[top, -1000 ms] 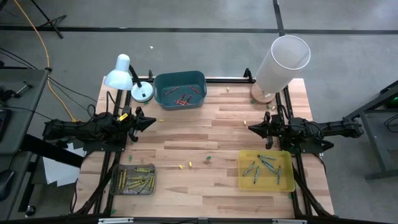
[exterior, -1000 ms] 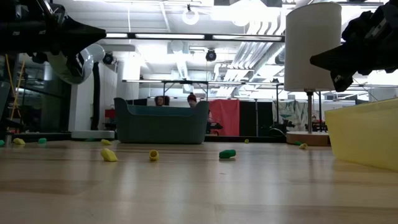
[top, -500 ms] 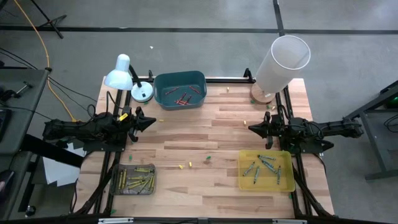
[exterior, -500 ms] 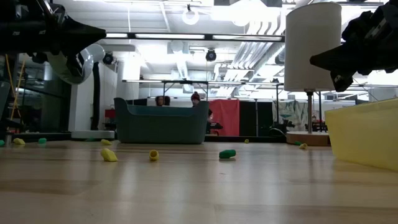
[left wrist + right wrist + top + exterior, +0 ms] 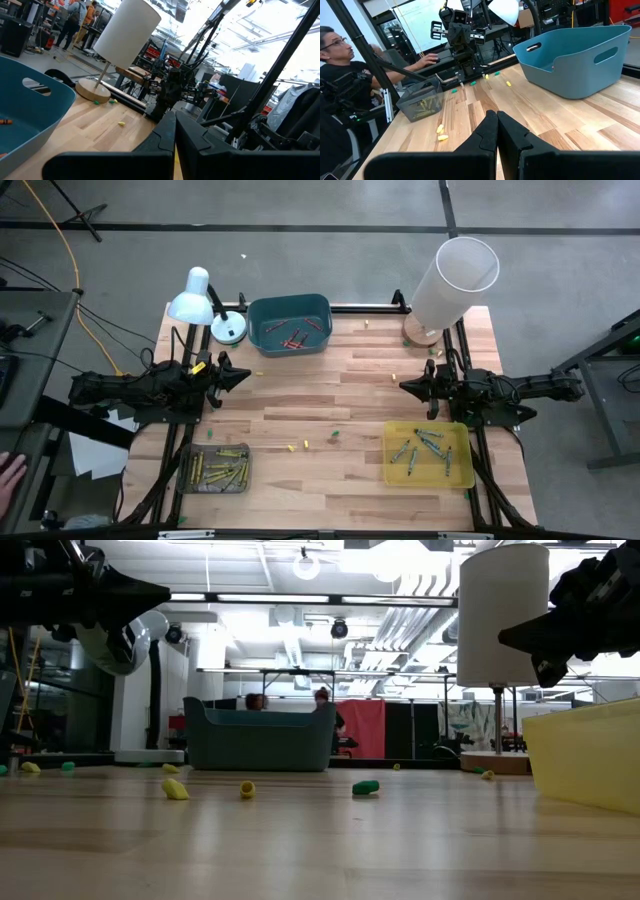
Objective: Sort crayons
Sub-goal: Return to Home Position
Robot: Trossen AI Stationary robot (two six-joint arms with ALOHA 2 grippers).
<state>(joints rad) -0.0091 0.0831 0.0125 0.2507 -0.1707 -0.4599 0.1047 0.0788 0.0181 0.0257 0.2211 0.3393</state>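
Teal plastic forms the deep bin (image 5: 289,301) at the far edge of the wooden table (image 5: 330,390), and a few red and orange crayons (image 5: 293,340) lie scattered on its floor. At the near left corner a shallow gray tray (image 5: 215,491) holds a loose heap of yellow crayons (image 5: 222,470), lying at mixed angles and partly across one another. At the near right a yellow bin (image 5: 389,455) holds green crayons (image 5: 425,445), some looking bluish, spread out in a few directions.

All the crayons are short, thin sticks, tiny beside their containers. Only small crumbs (image 5: 292,447) of yellow and green wax lie on the bare boards between the trays.

The left gripper (image 5: 247,374) hangs above the table's left side, between the teal bin and the gray tray, pointing toward the middle. Its wrist view shows the two dark fingers pressed together with nothing between them. The right gripper (image 5: 403,387) hangs above the right side, just beyond the yellow bin, facing the left one; its fingers meet too and carry nothing.

A white desk lamp (image 5: 192,298) stands beside the teal bin, and a tall white lampshade (image 5: 455,280) stands at the far right corner.
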